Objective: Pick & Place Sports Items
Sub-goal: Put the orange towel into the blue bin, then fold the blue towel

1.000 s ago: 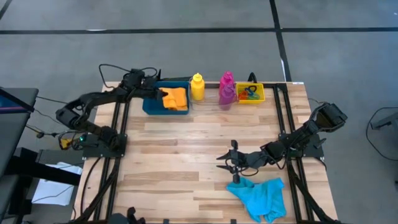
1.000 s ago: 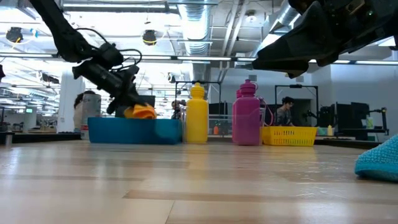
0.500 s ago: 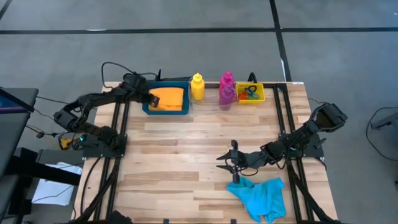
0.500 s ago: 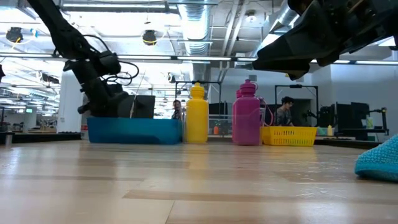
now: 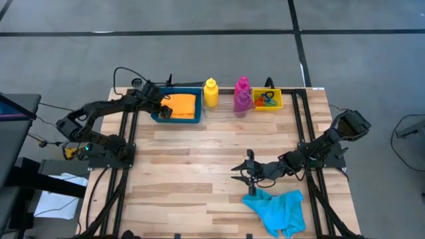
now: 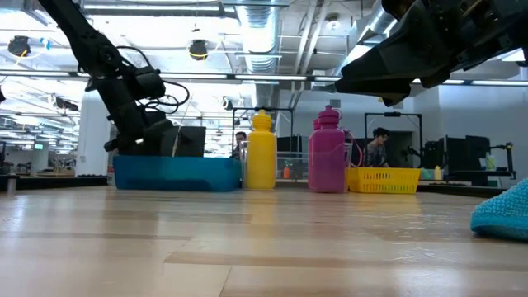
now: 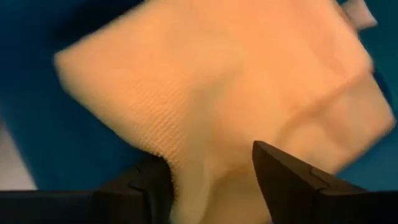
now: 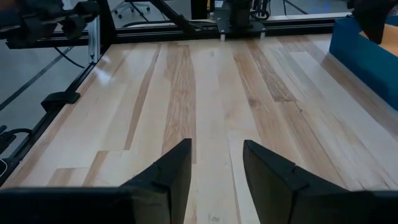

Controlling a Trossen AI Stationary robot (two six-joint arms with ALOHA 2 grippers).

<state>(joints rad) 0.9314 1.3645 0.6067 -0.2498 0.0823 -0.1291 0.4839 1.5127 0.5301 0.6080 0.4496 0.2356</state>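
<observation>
left hand (image 5: pixel 161 110) open over one orange cloth (image 5: pixel 181 105)

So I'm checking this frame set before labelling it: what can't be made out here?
- Magenta bottle: in the low view the purple one covers nearly all of it.
- Elastic rings in the yellow bin: too small to count from above; the mesh wall hides them in the low view.
- Orange cloth: blurred in the left wrist view; the blue tray wall hides it in the low view.
- Cyan cloth: cut off by the low view's edge.
</observation>
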